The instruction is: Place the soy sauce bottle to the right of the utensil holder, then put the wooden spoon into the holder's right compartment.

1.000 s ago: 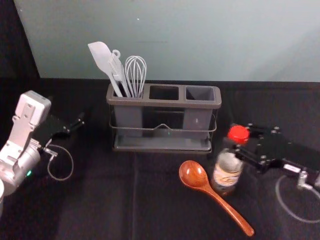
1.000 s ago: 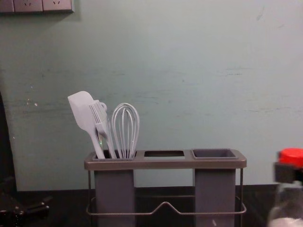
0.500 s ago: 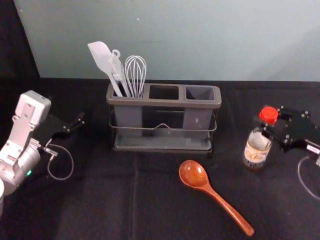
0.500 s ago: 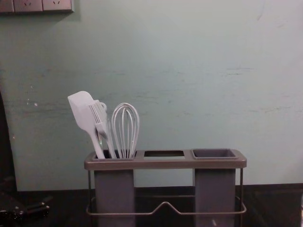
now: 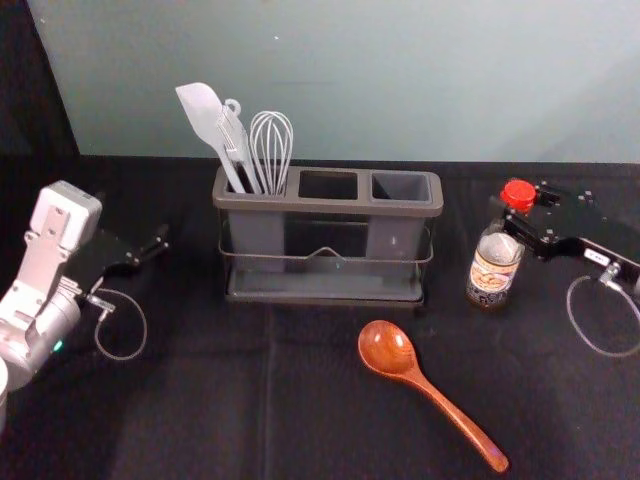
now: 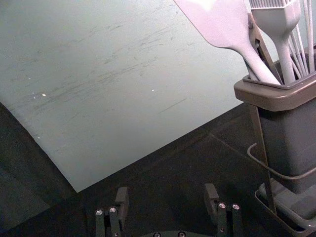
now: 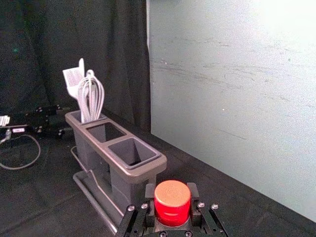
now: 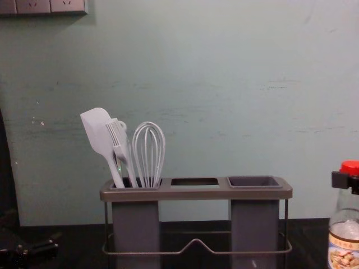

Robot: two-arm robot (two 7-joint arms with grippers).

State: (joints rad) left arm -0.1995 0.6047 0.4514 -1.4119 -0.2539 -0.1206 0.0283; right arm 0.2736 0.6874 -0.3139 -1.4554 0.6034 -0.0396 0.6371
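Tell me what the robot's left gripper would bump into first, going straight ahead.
The left gripper would probably meet the wall; the utensil holder looks off to one side, though depth is hard to judge.

Right arm: in from the right edge of the head view, right pincer (image 5: 518, 212) aimed inward, roughly level, jaws clamped in a grip. Right cable (image 5: 570, 307) loops below its wrist. Left arm: parked at the left edge, left pincer (image 5: 155, 247) angled inward, jaws spread wide, holding nothing.
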